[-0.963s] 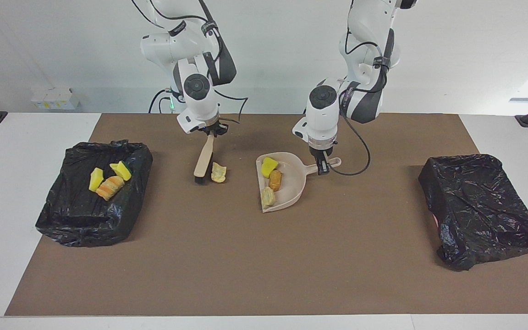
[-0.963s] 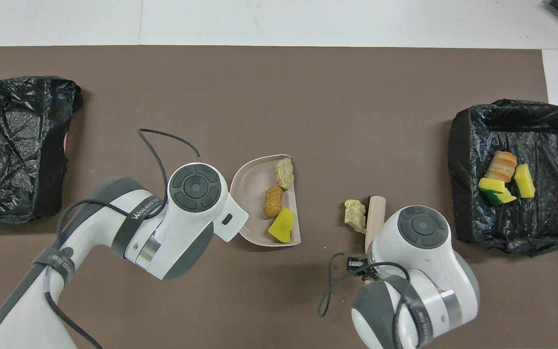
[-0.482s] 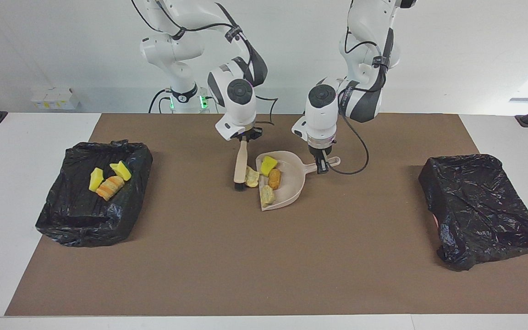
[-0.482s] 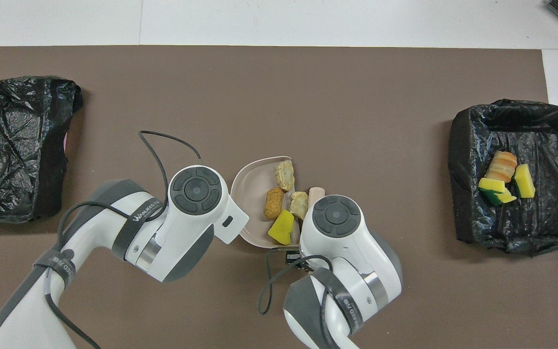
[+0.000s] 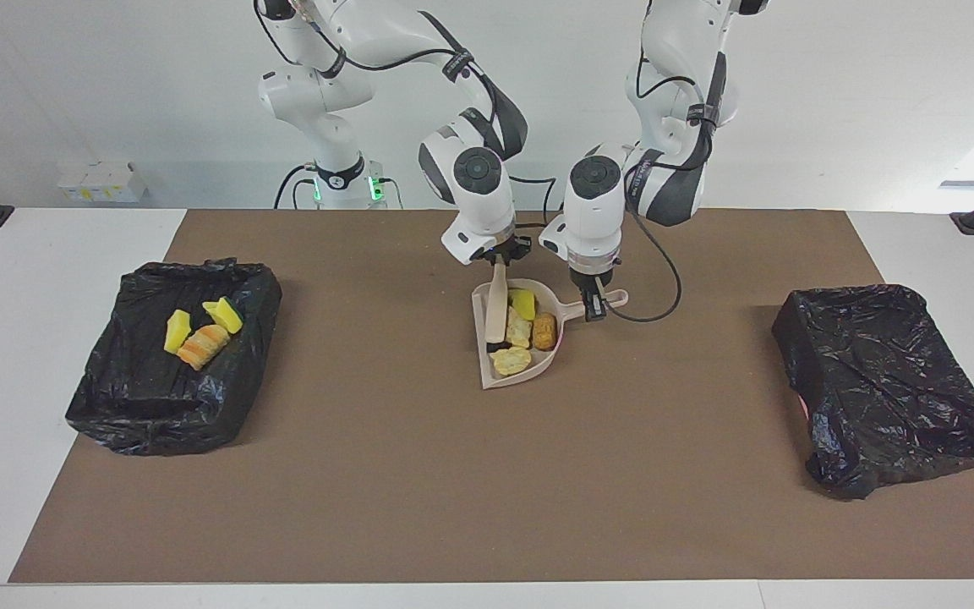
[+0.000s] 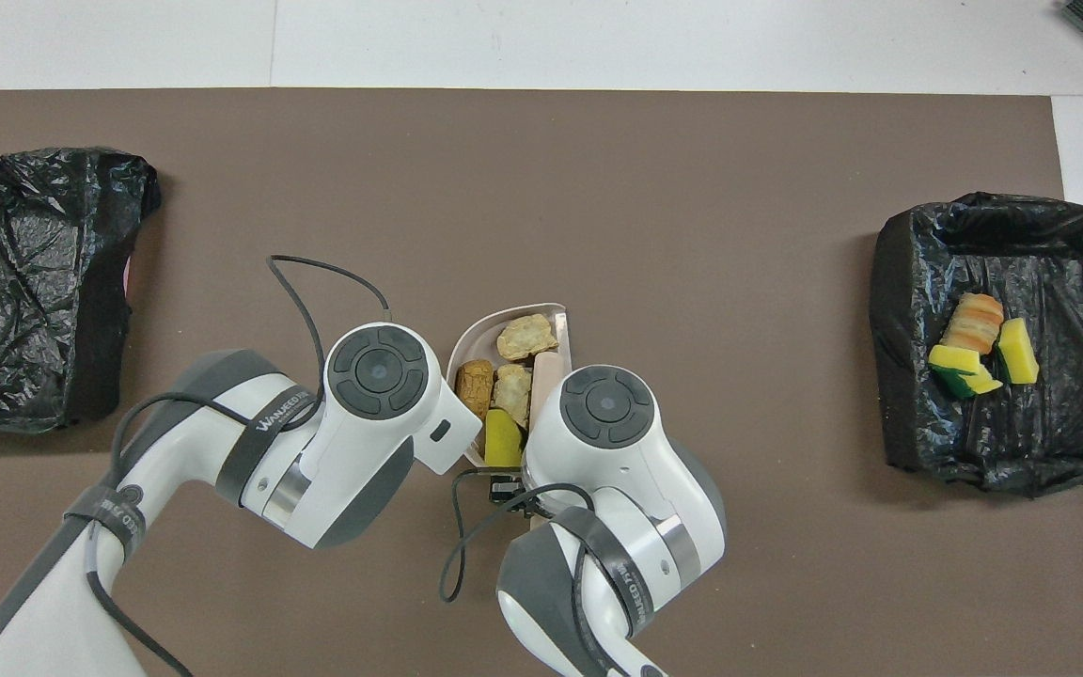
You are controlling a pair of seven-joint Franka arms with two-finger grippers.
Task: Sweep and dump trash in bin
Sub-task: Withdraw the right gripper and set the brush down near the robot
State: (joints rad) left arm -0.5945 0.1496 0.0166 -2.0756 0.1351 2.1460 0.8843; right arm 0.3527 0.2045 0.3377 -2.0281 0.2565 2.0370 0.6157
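Your right gripper [image 5: 497, 254], pinching the beige wooden-handled brush [image 5: 496, 311], is sweeping four sponge-and-bread scraps [image 5: 519, 328] into the beige plastic dustpan [image 5: 514, 377]; your left gripper [image 5: 593, 298], at its three o'clock, is clamping the pan's handle. Next, you're carrying it to a black-lined bin [image 5: 161, 404].

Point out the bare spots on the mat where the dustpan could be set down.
Bare mat lies between the dustpan and the empty bin, and between the dustpan and the bin holding scraps. It is crowded at the dustpan, where both arms meet.

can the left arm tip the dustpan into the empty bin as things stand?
Probably not yet: the brush in the right gripper lies in the dustpan that the left gripper grips, over the trash.
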